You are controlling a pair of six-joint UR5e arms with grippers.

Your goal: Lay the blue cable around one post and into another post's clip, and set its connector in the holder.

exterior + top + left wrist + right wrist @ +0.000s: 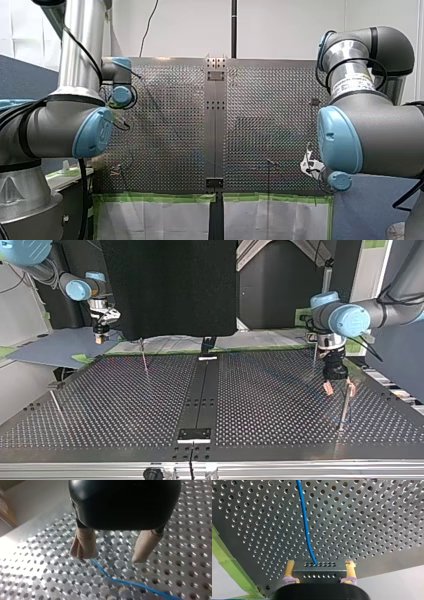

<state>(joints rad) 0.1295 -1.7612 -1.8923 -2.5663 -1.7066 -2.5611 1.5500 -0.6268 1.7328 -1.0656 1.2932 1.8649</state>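
over the perforated table (367,517) runs a blue cable (306,522).

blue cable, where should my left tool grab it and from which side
Take the free run of the blue cable over the perforated table under the left tool, coming straight down with the open fingers astride it. It runs thin and low, slanting across the gap, so a top pinch should suit. Its connector is already held in the right tool.
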